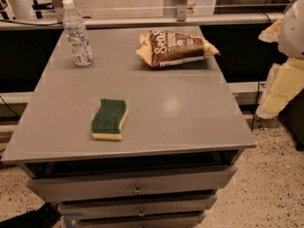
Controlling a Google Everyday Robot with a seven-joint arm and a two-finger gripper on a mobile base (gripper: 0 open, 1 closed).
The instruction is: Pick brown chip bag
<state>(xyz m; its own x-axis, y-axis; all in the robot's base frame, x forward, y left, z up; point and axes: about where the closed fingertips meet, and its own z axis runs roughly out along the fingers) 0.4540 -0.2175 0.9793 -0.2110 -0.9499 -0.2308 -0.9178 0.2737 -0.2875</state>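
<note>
Past the bottle [77, 34] and sponge [109, 118] on the left, the brown chip bag [175, 47] lies untouched at the far right of the tabletop [180, 108], so I judge the approach not yet begun: my end effector [281, 87], off the right edge, wide open, must swing in above it.

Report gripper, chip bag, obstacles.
Gripper at right edge, off the table. Crinkly dark-brown chip bag lies far right on grey table, untouched. Clear plastic bottle, green sponge well aside.

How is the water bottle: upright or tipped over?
Upright: the bottle stands on its base at the back left of the table, cap on top. The tool is at the right edge, off the table.
</note>
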